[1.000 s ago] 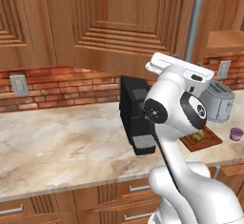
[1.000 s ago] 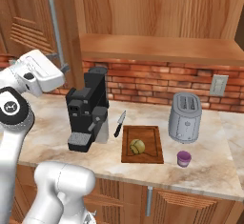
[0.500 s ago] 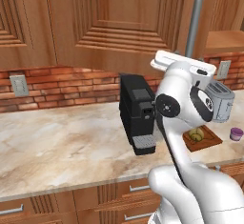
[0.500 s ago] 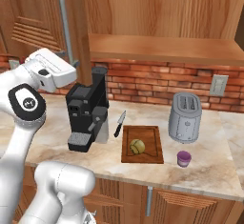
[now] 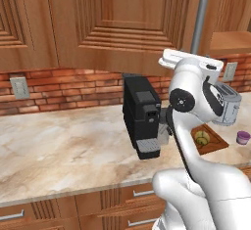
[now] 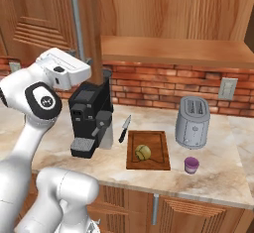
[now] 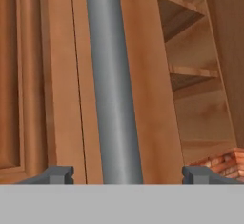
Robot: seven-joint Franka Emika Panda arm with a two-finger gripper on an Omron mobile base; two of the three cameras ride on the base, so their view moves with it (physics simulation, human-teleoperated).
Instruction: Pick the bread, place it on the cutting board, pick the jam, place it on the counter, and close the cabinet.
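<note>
Already at the cabinet handle [image 7: 113, 80] and moving with the door as it swings shut, the gripper [image 7: 127, 174] is showing its two dark fingertips [image 7: 56, 174] spread wide at the bottom of the hand view, one either side of the grey bar and pressing on the door or its handle. That wide spread is sitting as if to push the door, not to take the bar between the jaws. Just beyond the bar the cabinet [image 7: 147, 75] door is still ajar, and open shelves are showing at the upper right of the hand view, so the closing step is looking like the one in hand.

In the right base view the white arm is rising from the lower left, elbow bent, with the hand lifted up at the left of the frame beside the silver bar [image 6: 76, 26]. In the left base view it is reaching up right of centre to the same bar [image 5: 198, 23].

Further back, the bread [image 6: 143, 152] is already lying on the cutting board [image 6: 159, 143], low and centre in the right base view. The jam [image 6: 191, 165] is standing on the counter [image 6: 228, 170] just beside the board's right edge, in front of the toaster [image 6: 193, 122]. Both placements are looking done
</note>
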